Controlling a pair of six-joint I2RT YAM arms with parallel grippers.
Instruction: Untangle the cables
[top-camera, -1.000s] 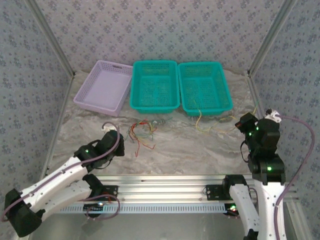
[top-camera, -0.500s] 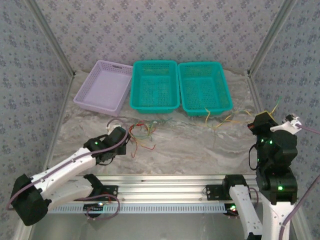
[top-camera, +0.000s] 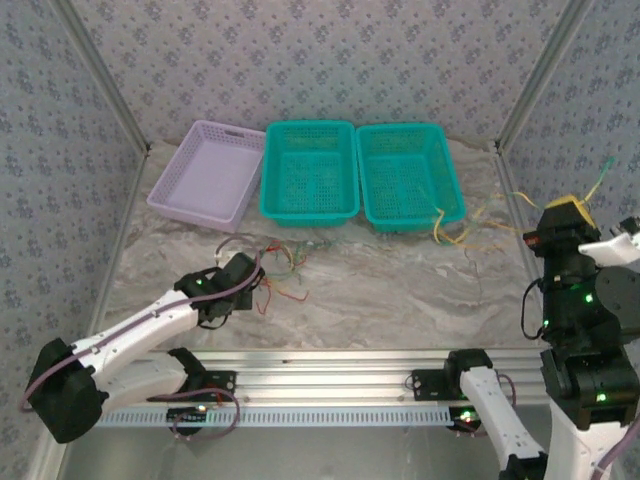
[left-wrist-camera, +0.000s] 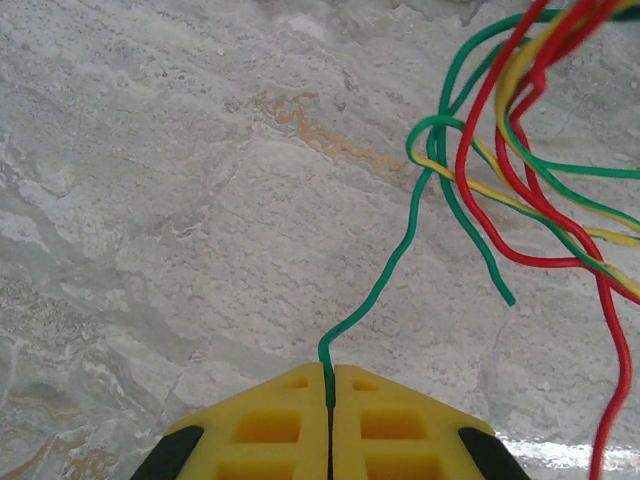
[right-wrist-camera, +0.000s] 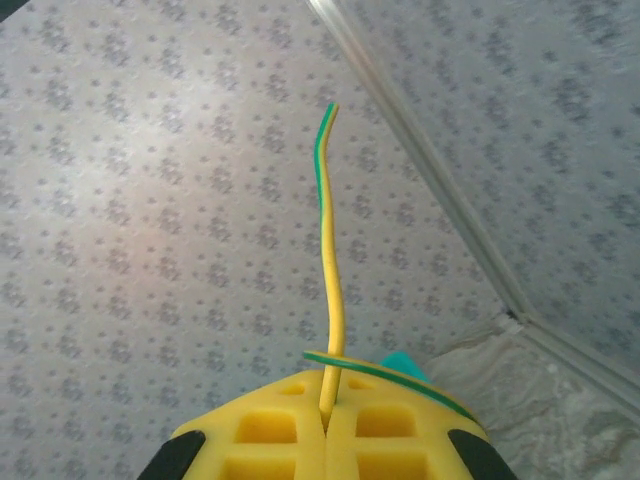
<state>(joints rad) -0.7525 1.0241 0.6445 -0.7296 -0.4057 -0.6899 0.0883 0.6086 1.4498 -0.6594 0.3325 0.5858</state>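
A tangle of red, yellow and green cables (top-camera: 282, 262) lies on the marble table in front of the middle basket. My left gripper (left-wrist-camera: 329, 378) is shut on the end of a green cable (left-wrist-camera: 400, 250) that runs up into that tangle (left-wrist-camera: 530, 150); in the top view this gripper (top-camera: 252, 282) sits just left of the bundle. My right gripper (right-wrist-camera: 328, 415) is raised at the right side, shut on a yellow-and-green cable (right-wrist-camera: 330, 270) that sticks up past its fingers. From the right gripper (top-camera: 567, 212) yellow and green cables (top-camera: 470, 228) trail left toward the right basket.
Three baskets stand in a row at the back: a lilac one (top-camera: 208, 172), a teal one (top-camera: 309, 170) and another teal one (top-camera: 409, 175). Patterned walls close in both sides, with a metal frame post (top-camera: 535, 70) by the right arm.
My right gripper has lifted up and to the right, dragging the yellow and green cables rightward away from the tangle. My left gripper has moved down a little at the tangle's edge.
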